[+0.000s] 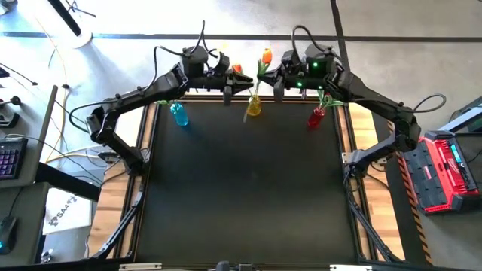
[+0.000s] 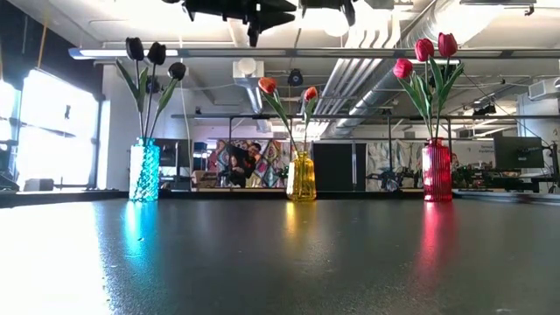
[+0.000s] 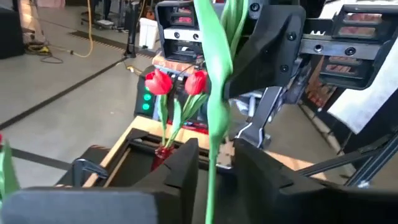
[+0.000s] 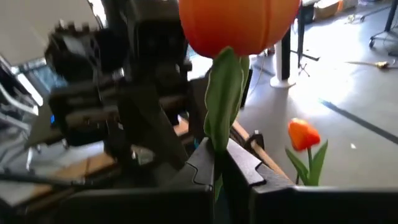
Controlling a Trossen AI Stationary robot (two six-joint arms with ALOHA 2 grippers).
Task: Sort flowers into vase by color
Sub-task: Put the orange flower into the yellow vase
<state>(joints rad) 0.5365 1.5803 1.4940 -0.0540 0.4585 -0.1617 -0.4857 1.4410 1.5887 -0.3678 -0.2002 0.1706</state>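
**Tulips sorted by colour along the table's far edge**

3 black tulips are standing in the blue vase, 2 orange ones in the yellow vase, 3 red ones in the red vase. 1 more orange tulip is hanging above the yellow vase.

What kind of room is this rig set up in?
Probably an open robotics lab or workshop: exposed ceiling ducts, a bare concrete floor with loose cables, and a keyboard on a side desk.
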